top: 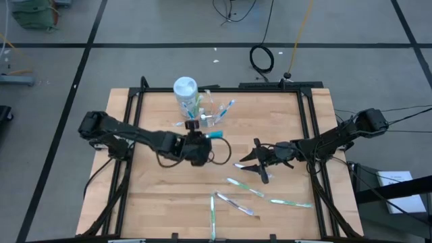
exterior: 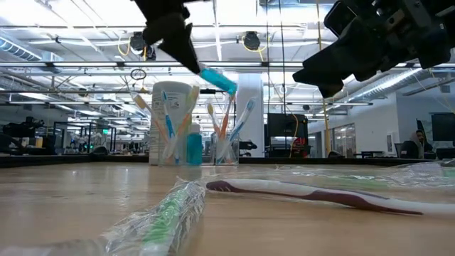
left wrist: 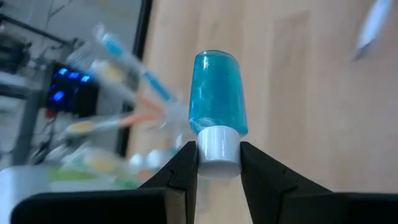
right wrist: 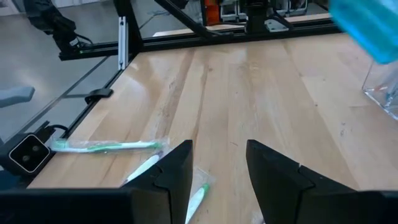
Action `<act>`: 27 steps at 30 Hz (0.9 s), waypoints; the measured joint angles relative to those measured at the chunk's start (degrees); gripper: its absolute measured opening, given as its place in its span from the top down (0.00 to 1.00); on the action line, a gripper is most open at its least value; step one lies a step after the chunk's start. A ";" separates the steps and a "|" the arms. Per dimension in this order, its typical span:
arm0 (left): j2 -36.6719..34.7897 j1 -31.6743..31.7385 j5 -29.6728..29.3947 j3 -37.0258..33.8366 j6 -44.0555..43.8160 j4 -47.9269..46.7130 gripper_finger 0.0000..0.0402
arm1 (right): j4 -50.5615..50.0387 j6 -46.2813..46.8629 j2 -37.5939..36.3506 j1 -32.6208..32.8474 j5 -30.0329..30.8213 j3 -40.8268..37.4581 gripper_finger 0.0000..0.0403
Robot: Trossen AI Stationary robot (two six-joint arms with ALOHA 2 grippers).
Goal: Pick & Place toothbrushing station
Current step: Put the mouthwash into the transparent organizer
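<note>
My left gripper (top: 204,137) hangs above the middle of the table, shut on a small blue toothpaste tube (left wrist: 217,93) with a white cap. The tube also shows in the low view (exterior: 217,80), slanting down from the fingers. Just beyond it, at the table's far side, a clear plastic holder (top: 216,111) stands upright with several toothbrushes in it. A second clear holder with more brushes stands beside the first. My right gripper (right wrist: 217,168) is open over the table's right half, with nothing between its fingers. Wrapped toothbrushes (top: 246,187) lie flat on the table. My left gripper pinches the tube's white cap (left wrist: 217,149) between its two fingers, one on each side. The blue body sticks out past the fingertips, along the line of the fingers. The fingers slant downward toward the table's right, and the tube is lifted clear of the table (exterior: 217,80).
Several wrapped toothbrushes lie loose toward the near right: one (top: 290,202), one (top: 233,204), and one at the near edge (top: 212,216). A green-bristled one (right wrist: 109,146) lies ahead of my right gripper. Bare wood (top: 155,196) shows at the near left.
</note>
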 joint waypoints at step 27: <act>3.17 14.51 -8.99 0.22 63.84 1.64 0.77 | -1.16 -0.01 0.00 0.00 0.02 -0.02 0.65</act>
